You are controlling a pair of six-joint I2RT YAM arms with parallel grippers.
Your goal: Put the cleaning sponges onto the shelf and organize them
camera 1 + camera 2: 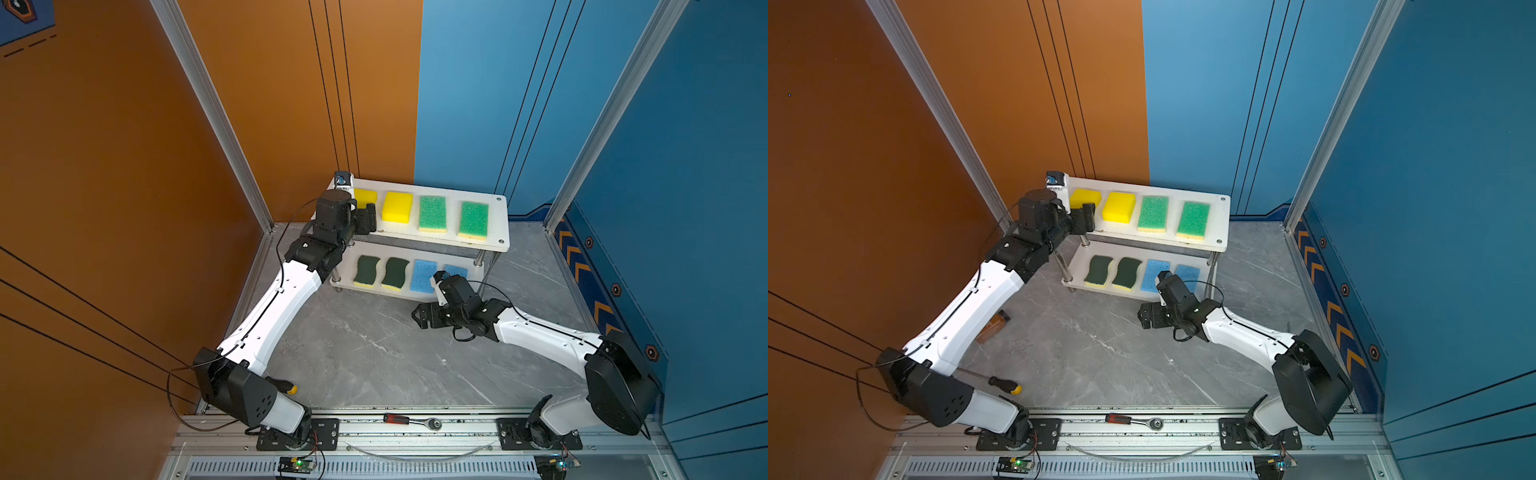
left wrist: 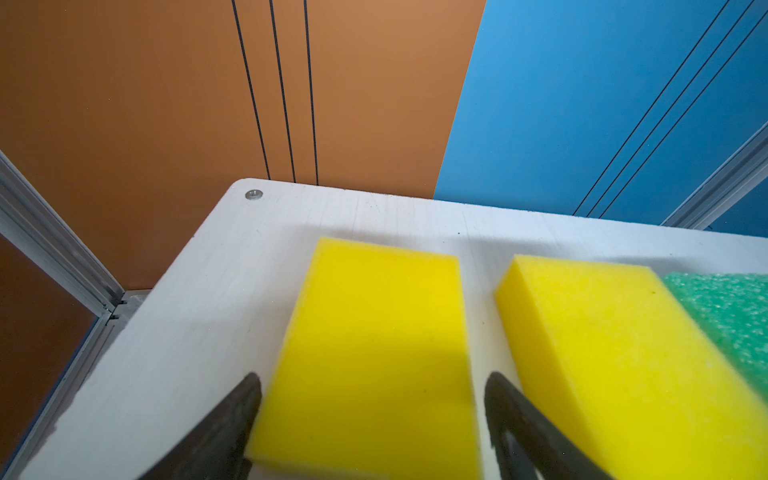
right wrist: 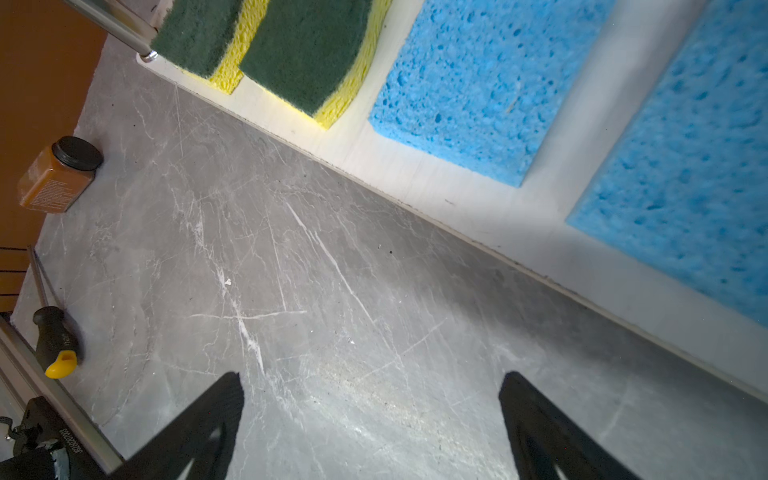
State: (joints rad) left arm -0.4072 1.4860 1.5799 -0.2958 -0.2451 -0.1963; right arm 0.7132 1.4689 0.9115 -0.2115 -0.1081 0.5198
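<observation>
Yellow foam sits between the spread jaws of the left gripper [image 2: 372, 378]. The end yellow sponge [image 2: 374, 332] lies flat on the upper board of the shelf [image 1: 496, 226], with a finger on each side of it. A strip of white board shows beside one finger, so I judge the sponge released rather than gripped. This looks like the last placement, at the point of release. Next to it on the upper board lie the second yellow sponge [image 1: 397, 206] and the two light-green sponges [image 1: 432, 214]. On the lower board lie the two dark-green wavy sponges [image 1: 366, 271] and the two blue sponges [image 1: 423, 275], all flat, side by side and apart. The right gripper [image 3: 370, 376] hangs over the bare grey table [image 1: 374, 353] just in front of the lower board, jaws wide and empty. The next move calls for a straight pull of the left arm back off the board, without dragging the soft block askew.
</observation>
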